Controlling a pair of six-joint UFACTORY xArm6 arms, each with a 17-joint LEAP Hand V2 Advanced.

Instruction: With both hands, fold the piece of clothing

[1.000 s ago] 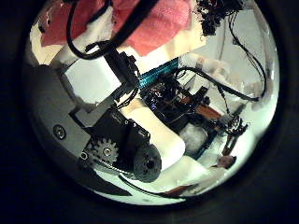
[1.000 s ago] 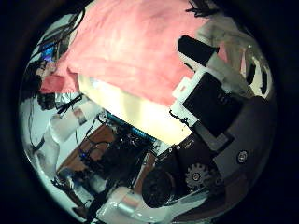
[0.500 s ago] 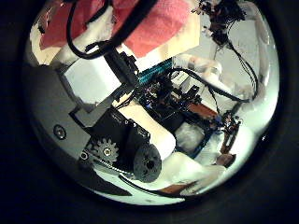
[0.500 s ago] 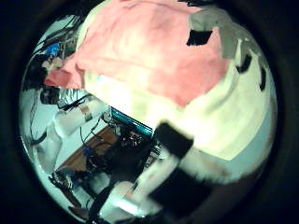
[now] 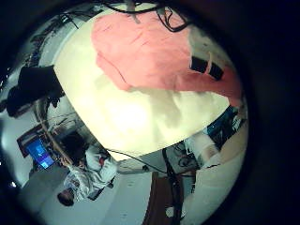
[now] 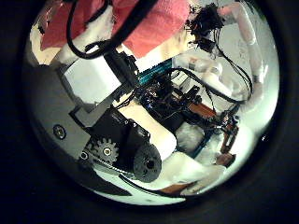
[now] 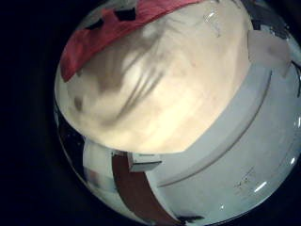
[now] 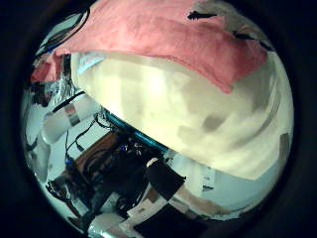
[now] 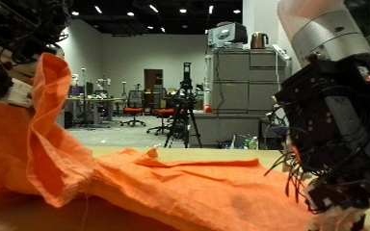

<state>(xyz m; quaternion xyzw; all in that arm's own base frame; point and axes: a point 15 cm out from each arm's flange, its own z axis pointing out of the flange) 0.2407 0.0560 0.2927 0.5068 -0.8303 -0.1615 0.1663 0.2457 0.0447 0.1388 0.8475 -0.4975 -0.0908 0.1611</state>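
— Orange cloth (image 9: pixel 172 188) all over that table (image 9: pixel 172 151), most of it lying flat. Is it folded yet?

— Not that I'd call folded. One edge is pulled up into a peak by the left hand (image 9: pixel 18 43), up at the left end. The rest is spread out and rumpled on the tabletop.

— So that hand has hold of it?

— Looks that way: its fingers are curled in around the raised corner, and the fabric hangs down from there.

— And the other one?

— The right hand (image 9: pixel 332 125) hangs low over the near side, close to the cloth's edge. I cannot tell whether its fingers are spread or closed; they point down and I can't make out any fabric in them.

— How far along, then?

— Early, I'd judge. One corner lifted, nothing laid over itself. The lift has to be carried across and set down, and likely another fold after that.
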